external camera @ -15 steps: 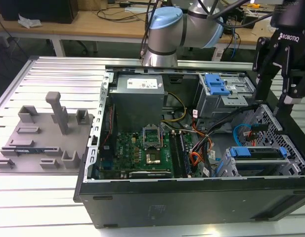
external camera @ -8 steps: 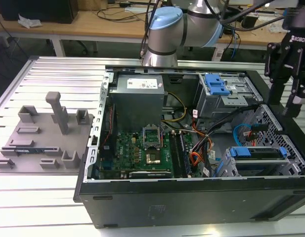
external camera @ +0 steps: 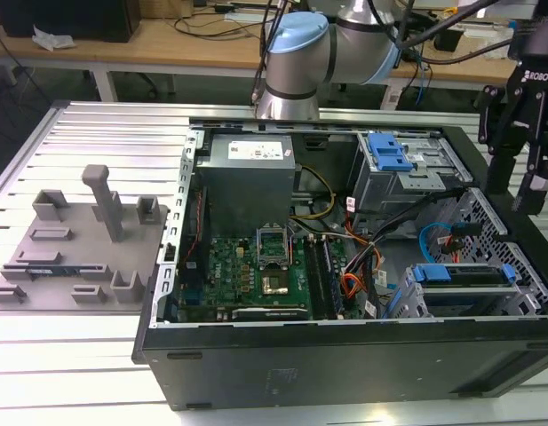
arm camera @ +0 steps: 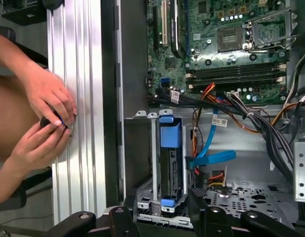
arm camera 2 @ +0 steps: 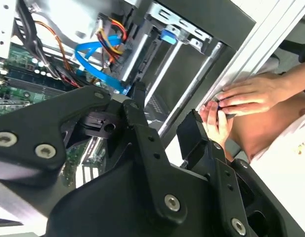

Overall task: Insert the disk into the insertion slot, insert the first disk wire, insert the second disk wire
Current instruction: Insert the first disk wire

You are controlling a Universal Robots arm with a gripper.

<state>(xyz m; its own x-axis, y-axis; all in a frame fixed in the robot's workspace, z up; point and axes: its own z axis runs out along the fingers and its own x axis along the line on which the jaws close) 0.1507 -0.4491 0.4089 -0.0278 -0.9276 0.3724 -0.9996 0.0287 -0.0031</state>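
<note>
The gripper (arm camera 2: 162, 117) hangs with fingers (arm camera 2: 142, 132) wide apart, holding nothing, near the insertion slot (external camera: 500, 235) at four o'clock in the exterior view.

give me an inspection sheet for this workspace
surface: slotted metal table, open pc case on it
job's things: disk sits in the cage; blue wire beside it, plugged or not unclear
clutter: grey fixture tray on the exterior view's left of the case
claw: open, empty, near the cage
cables: orange and black bundles by the motherboard
surroundings: a person's hands at the table edge; wooden bench behind
</note>
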